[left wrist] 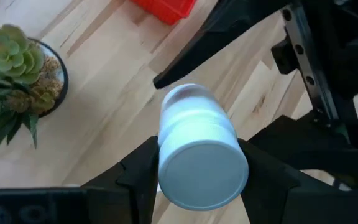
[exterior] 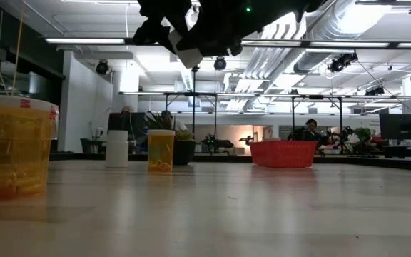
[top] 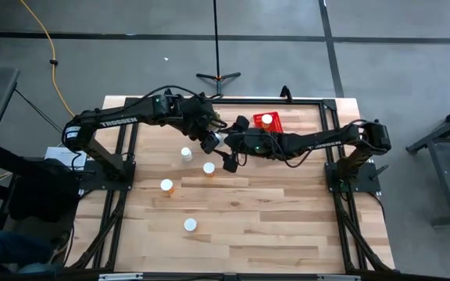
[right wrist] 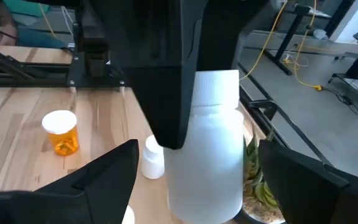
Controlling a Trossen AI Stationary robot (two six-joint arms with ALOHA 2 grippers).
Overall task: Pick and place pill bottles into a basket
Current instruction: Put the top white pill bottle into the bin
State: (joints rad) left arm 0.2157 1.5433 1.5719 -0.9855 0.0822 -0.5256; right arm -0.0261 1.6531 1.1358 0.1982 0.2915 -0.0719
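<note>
- The left gripper (left wrist: pixel 194 180) is clenched on a white pill bottle (left wrist: pixel 197 149), one dark finger on each side of it, held up in the air above the middle of the table (top: pixel 272 226).
- That held bottle lies tilted along the fingers, its round cap end facing back toward the wrist and its long axis pointing down and away toward the wood; I can read no label on it.
- The right gripper (right wrist: pixel 197 180) sits just beside it, fingers spread wide on either side of the same white bottle (right wrist: pixel 213 143) and not pressing it.
- White lettering along the left arm (top: pixel 119 121) reads "TROSSEN".
- The red basket (top: pixel 268 122) sits near the far edge of the table, with one white-capped bottle (top: pixel 266 119) upright inside.
- Four more pill bottles stand upright on the wood, caps up, well apart: (top: pixel 186 154), (top: pixel 208 168), (top: pixel 166 186), (top: pixel 190 225).
- A small potted plant (left wrist: pixel 17 74) stands on the table below the grippers, near the basket.
</note>
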